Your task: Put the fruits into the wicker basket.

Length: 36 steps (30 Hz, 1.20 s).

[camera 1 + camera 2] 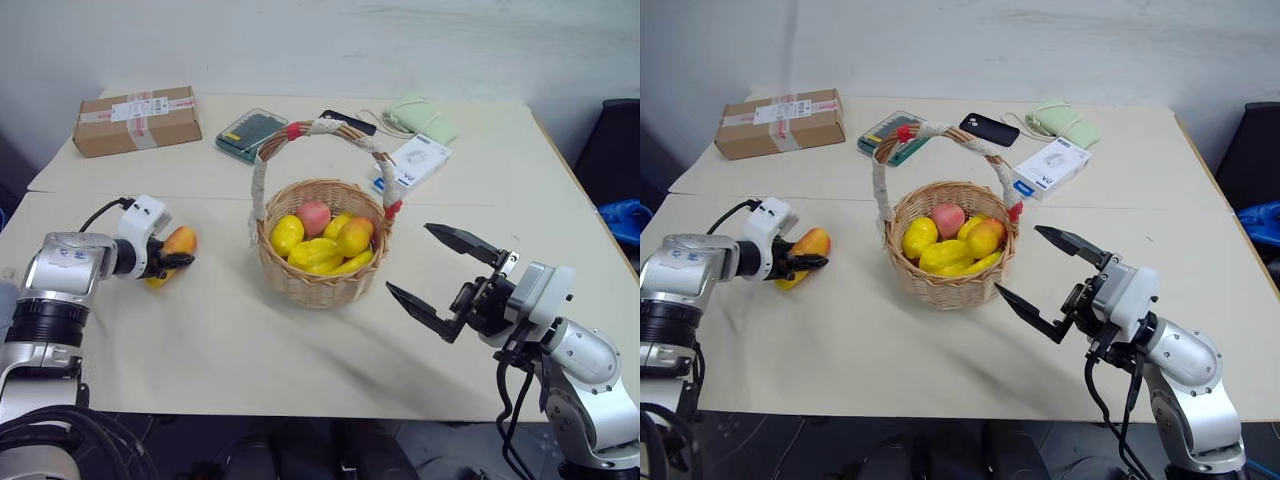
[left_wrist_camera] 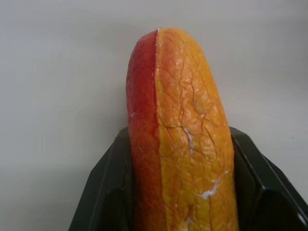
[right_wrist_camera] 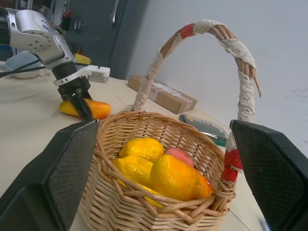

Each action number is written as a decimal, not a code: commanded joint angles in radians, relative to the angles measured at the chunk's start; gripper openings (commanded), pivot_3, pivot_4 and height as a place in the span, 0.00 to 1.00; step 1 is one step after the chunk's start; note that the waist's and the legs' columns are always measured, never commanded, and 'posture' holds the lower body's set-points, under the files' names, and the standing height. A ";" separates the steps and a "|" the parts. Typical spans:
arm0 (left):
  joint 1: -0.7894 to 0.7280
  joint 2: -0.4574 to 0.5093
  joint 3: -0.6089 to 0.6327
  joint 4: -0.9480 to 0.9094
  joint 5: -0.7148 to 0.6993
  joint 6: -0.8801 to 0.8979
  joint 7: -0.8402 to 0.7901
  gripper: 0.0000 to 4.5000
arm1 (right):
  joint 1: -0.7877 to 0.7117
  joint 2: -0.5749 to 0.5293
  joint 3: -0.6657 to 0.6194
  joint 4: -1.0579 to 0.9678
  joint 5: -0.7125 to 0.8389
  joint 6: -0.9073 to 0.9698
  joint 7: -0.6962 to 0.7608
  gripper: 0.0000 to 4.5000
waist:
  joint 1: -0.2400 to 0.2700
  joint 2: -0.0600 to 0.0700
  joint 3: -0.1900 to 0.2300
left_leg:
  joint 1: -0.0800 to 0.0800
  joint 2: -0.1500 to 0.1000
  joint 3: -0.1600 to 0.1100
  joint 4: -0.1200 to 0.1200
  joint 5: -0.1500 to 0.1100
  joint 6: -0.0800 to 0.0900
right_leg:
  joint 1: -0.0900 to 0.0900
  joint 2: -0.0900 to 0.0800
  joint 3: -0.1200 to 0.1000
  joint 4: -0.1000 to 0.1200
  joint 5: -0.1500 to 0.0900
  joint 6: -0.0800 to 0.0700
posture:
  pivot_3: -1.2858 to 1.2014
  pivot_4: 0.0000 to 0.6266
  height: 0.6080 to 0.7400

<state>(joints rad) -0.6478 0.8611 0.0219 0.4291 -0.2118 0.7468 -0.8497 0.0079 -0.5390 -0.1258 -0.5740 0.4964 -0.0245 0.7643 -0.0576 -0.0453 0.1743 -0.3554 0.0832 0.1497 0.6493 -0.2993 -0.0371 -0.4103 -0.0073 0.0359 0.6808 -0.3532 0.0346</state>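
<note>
Lying between the left gripper's jaws: long mango.

Pretty even, soft overhead light is washing over the pale table, nothing really dim except the dark strip along the bottom edge. Faint shadows are sitting just under the wicker basket. The mango is filling the left wrist shot, sharp and slightly glossy, tabletop behind going soft
</note>
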 commanded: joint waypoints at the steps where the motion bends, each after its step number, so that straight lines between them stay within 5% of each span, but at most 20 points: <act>1: -0.009 0.000 0.210 -0.027 -0.167 -0.131 -0.126 0.42 | -0.023 0.008 -0.005 -0.009 0.005 -0.016 -0.006 1.00 | 0.003 -0.002 0.001 | -0.001 0.000 -0.001 0.000 0.000 0.000 | -0.001 0.000 -0.001 0.000 0.000 0.000 | 0.52 0.24 1.00; 3: 0.003 0.008 0.279 -0.042 -0.225 -0.220 -0.210 0.42 | -0.030 0.009 -0.002 -0.008 0.005 -0.011 -0.008 1.00 | 0.004 -0.003 0.002 | -0.003 0.000 -0.002 0.001 0.000 -0.001 | -0.002 0.000 -0.002 0.000 0.000 0.000 | 0.52 0.24 1.00; 5: 0.006 0.056 0.327 -0.144 -0.359 -0.106 -0.346 0.42 | -0.035 0.006 -0.008 -0.006 0.002 -0.003 -0.015 1.00 | 0.003 -0.004 0.002 | -0.003 0.000 -0.001 0.001 0.000 0.000 | -0.002 0.000 -0.002 -0.001 0.000 0.000 | 0.52 0.24 1.00; 10: -0.055 0.120 0.225 -0.425 -0.530 0.118 -0.464 0.42 | -0.031 -0.005 -0.043 0.009 -0.005 -0.005 -0.026 1.00 | 0.006 -0.004 0.003 | -0.004 -0.001 -0.002 0.001 0.000 0.000 | -0.001 -0.001 -0.002 -0.003 0.000 0.000 | 0.52 0.24 1.00; 12: -0.078 0.112 0.138 -0.497 -0.510 0.115 -0.480 0.42 | -0.024 -0.009 -0.066 0.024 -0.008 -0.016 -0.028 1.00 | 0.015 -0.003 0.003 | -0.004 -0.002 -0.003 0.002 0.000 0.001 | 0.000 -0.001 -0.002 -0.003 0.000 0.000 | 0.52 0.24 1.00; 17: -0.206 -0.129 -0.047 -0.523 -0.410 0.078 -0.302 0.42 | 0.006 -0.003 -0.106 0.036 -0.019 -0.032 -0.036 1.00 | 0.029 -0.002 0.003 | -0.002 -0.003 -0.003 0.003 0.000 0.002 | 0.003 -0.001 -0.001 -0.003 0.001 0.002 | 0.52 0.24 1.00; 21: -0.230 -0.252 -0.198 -0.425 -0.136 -0.211 -0.165 0.42 | 0.072 0.000 -0.127 -0.004 -0.024 -0.036 -0.047 1.00 | 0.023 -0.001 0.003 | -0.003 -0.003 -0.002 0.001 0.000 0.002 | 0.001 0.001 0.001 -0.004 0.001 0.002 | 0.52 0.24 1.00; 29: -0.172 -0.269 -0.082 -0.363 -0.238 -0.294 -0.280 0.98 | 0.155 0.020 -0.149 -0.032 -0.034 -0.050 -0.082 1.00 | 0.001 0.000 0.004 | -0.001 -0.001 -0.002 0.000 0.001 0.000 | -0.001 0.004 0.006 0.000 0.001 0.002 | 0.52 0.24 1.00; 36: -0.067 -0.093 0.124 -0.466 -0.495 -0.074 -0.428 0.99 | 0.147 -0.021 -0.189 0.051 0.021 -0.015 -0.028 1.00 | 0.000 0.001 0.004 | -0.001 -0.001 -0.003 0.000 0.001 -0.001 | -0.001 0.004 0.006 0.000 0.001 0.002 | 0.52 0.24 1.00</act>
<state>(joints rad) -0.7357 0.7324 0.0916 0.0057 -0.6439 0.6292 -1.2386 0.1653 -0.5406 -0.2845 -0.5250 0.4797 -0.0439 0.7149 -0.0572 -0.0446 0.1786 -0.3559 0.0819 0.1472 0.6495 -0.2981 -0.0378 -0.4114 -0.0037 0.0418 0.6808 -0.3523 0.0367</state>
